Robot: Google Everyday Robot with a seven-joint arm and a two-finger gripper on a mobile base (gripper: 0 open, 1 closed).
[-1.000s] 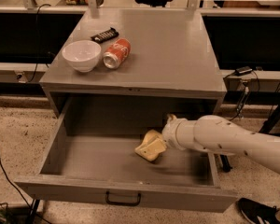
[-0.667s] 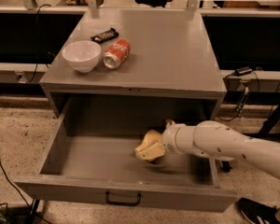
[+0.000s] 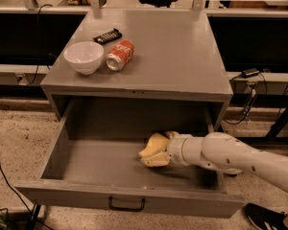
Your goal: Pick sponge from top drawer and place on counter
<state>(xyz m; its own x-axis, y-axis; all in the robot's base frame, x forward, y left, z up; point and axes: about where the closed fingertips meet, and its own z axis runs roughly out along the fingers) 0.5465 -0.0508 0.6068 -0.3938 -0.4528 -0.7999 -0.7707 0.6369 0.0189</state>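
The top drawer [image 3: 86,162] of the grey cabinet is pulled wide open, with its black handle [image 3: 126,205] at the front. My white arm reaches in from the right. My cream-yellow gripper [image 3: 152,152] is low over the drawer floor, right of its middle. I cannot make out the sponge apart from the gripper; it is hidden by it or out of view. The counter [image 3: 182,56] is the flat grey top above the drawer.
On the counter's left part stand a white bowl [image 3: 83,56], a red soda can [image 3: 120,54] lying on its side and a black bar [image 3: 108,35]. Cables and black table legs are on the floor at the right. A shoe [image 3: 266,217] is at the lower right.
My wrist has dropped a little lower into the drawer and shifted slightly left. The gripper's tip stays at nearly the same spot. Nothing on the counter has moved.
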